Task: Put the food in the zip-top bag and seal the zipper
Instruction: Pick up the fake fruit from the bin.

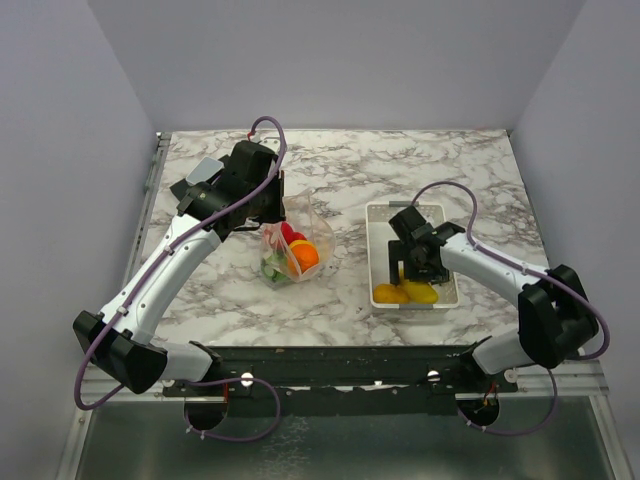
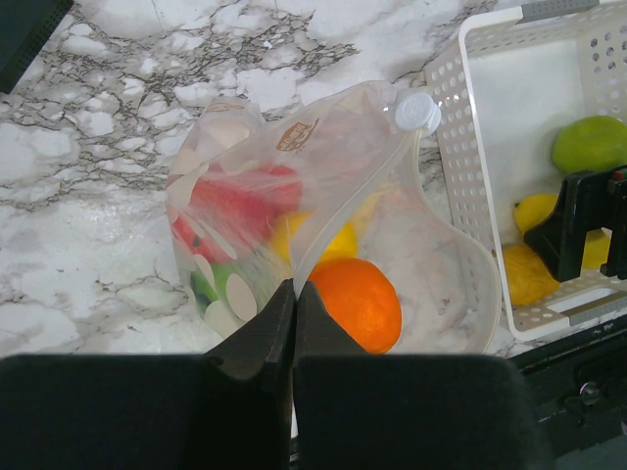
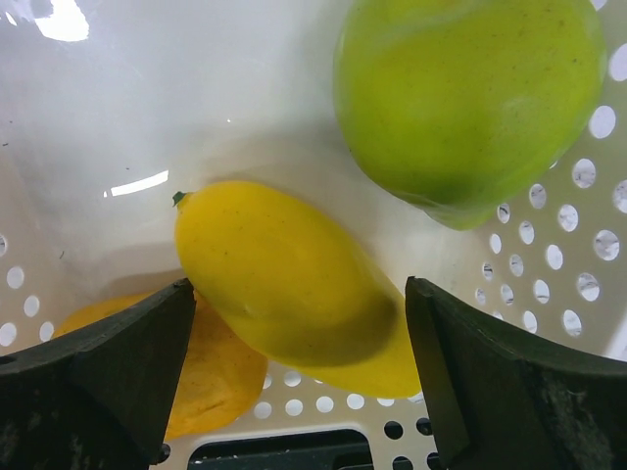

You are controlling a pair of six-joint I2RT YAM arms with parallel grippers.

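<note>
Your left gripper [image 2: 294, 297] pinches the rim of the clear floppy plastic bag [image 2: 333, 147]; your right gripper [image 3: 299, 343] gapes wide around a glossy yellow toy fruit [image 3: 274, 264] in the white perforated plastic tray [image 3: 549, 259].

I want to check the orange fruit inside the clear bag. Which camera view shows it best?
The left wrist view: the orange is near and large inside the bag. The top view shows it small; the right wrist view does not show it.
</note>
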